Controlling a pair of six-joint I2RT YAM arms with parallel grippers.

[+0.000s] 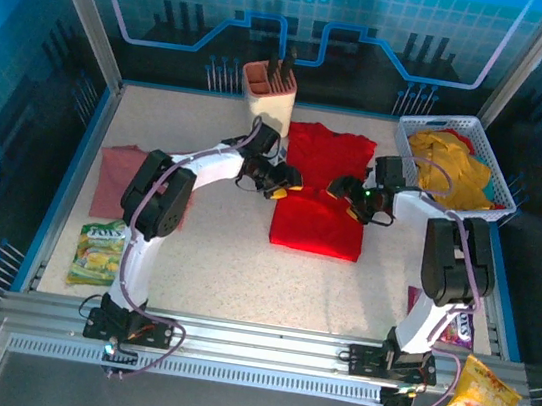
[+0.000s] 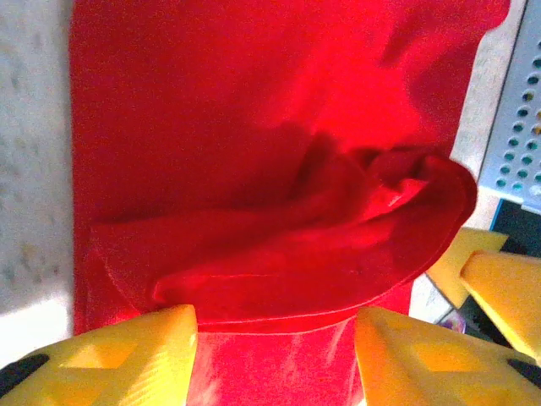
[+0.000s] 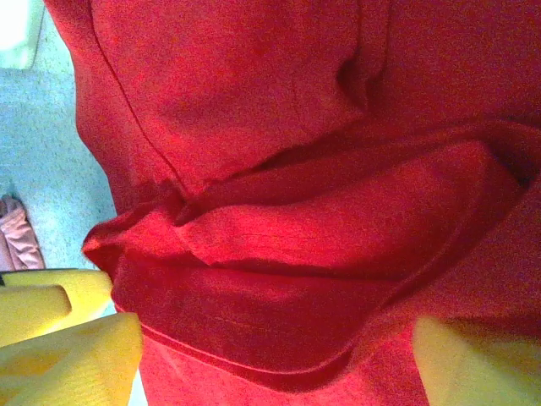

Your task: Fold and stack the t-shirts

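Red tee [image 1: 322, 202] lay flat mid-table, collar end away from my bases, its near half looking like a neat rectangle, sleeves folded in on the far half. My left gripper [image 1: 289, 180] sat at the tee's left edge, about halfway along, low over the cloth. In the left wrist view, left gripper [image 2: 275, 326] was open, its fingers [image 2: 127, 355] well apart, flat red cloth under the gap and a bunched red fold just ahead of the tips. My right gripper [image 1: 343, 191] sat at the tee's right edge, facing the left one across the cloth. In the right wrist view, right gripper [image 3: 275, 347] was open too, jaws wide, a thick rolled fold of the tee lying across just beyond them. Couldn't tell if either finger touched the fold. Pink tee [image 1: 118, 177] lay well left of the red tee. Yellow tees [image 1: 452, 173] were heaped in the basket [image 1: 434, 122] to the red tee's right.
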